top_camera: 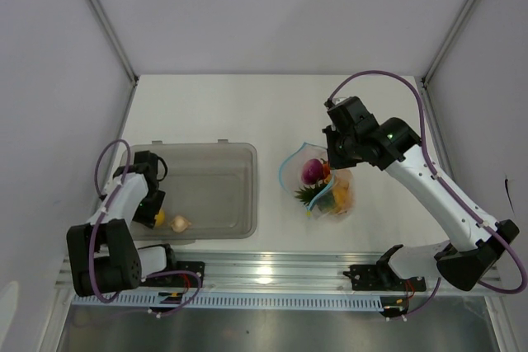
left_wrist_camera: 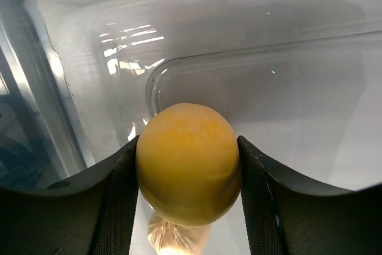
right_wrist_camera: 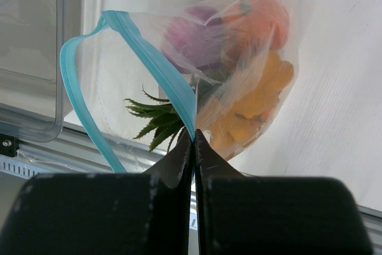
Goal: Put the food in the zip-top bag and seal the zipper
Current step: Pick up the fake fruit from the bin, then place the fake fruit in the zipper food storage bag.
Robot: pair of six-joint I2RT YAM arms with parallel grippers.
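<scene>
My left gripper (top_camera: 157, 213) reaches into the grey tub's near left corner. Its fingers (left_wrist_camera: 116, 201) press both sides of the round yellow lemon (left_wrist_camera: 188, 162). The pale garlic bulb (top_camera: 180, 222) lies just beside it. My right gripper (top_camera: 334, 161) is shut on the mouth edge of the zip-top bag (top_camera: 330, 195), pinching the light blue zipper (right_wrist_camera: 156, 67) and holding the mouth open. Inside the bag are a purple onion (right_wrist_camera: 194, 40), orange fruits (right_wrist_camera: 262, 19) and a piece with spiky green leaves (right_wrist_camera: 156, 120).
The translucent grey tub (top_camera: 216, 191) sits left of centre, its rim (right_wrist_camera: 36, 125) close to the bag. A metal rail (top_camera: 272, 274) runs along the near table edge. White walls enclose the table on three sides.
</scene>
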